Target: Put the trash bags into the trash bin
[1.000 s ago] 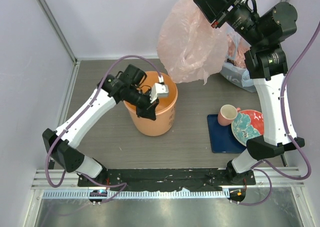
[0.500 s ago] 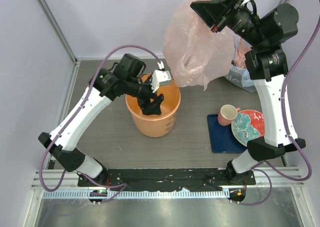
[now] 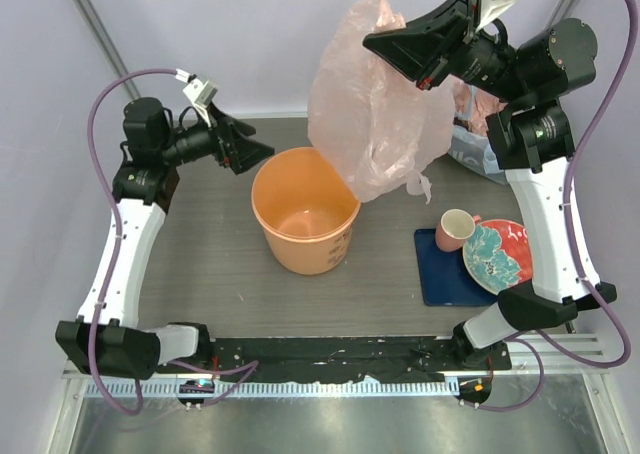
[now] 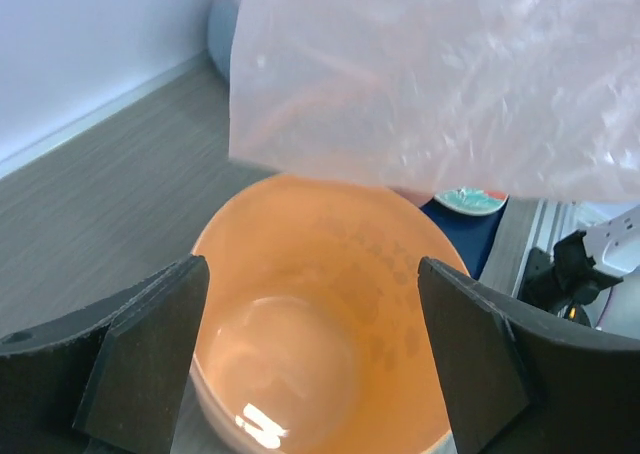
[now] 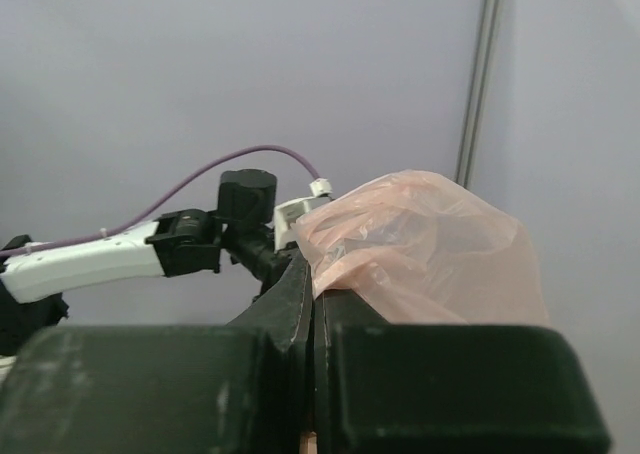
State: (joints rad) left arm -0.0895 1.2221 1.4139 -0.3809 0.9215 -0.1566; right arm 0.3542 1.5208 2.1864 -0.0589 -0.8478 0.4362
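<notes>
Your right gripper [image 3: 372,44] is pinched on the bunched top, your best hold, of the limp, featherlight trash bag [image 3: 375,109] dangling above the trash bin's [image 3: 305,224] far rim, while your left gripper [image 3: 262,152] gapes empty left of the bin.

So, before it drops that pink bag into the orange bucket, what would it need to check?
1. Right pincer shut on the thin, crinkly pale-pink plastic bag: ok.
2. Round orange plastic bucket upright, nothing inside: ok.
3. Left pincer open and out of the bucket: ok.
4. Bag hanging squarely over the bucket's mouth: cannot tell; the top view shows it toward the far-right rim.
5. Small pink cup well aside from the bucket: ok.
</notes>
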